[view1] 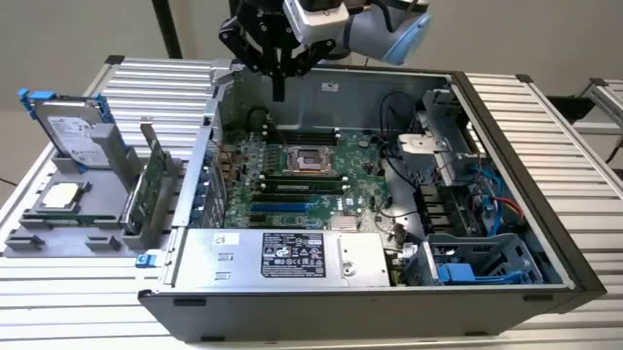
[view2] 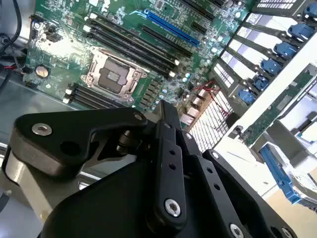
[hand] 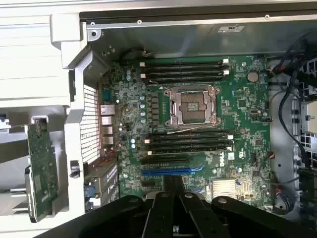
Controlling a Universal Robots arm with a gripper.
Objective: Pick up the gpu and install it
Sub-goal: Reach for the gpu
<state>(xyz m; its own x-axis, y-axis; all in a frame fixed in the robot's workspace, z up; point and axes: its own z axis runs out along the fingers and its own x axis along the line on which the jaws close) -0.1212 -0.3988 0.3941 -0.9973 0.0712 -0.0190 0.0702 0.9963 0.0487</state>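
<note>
The matte black gripper (view1: pixel 279 92) is hanging above the open metal computer case (view1: pixel 370 312), slim fingers pressed together, holding nothing. The thin green gpu (view1: pixel 152 186) is standing on edge in the grey moulded holder (view1: pixel 39 239) just outside the case.

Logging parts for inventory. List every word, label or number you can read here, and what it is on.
No text here can be read.
Label on the power supply: print too small to read.
Label on the hard drive: blurred.
Sticker on the case wall: too small to read.
White markings on the motherboard: too small to read.
</note>
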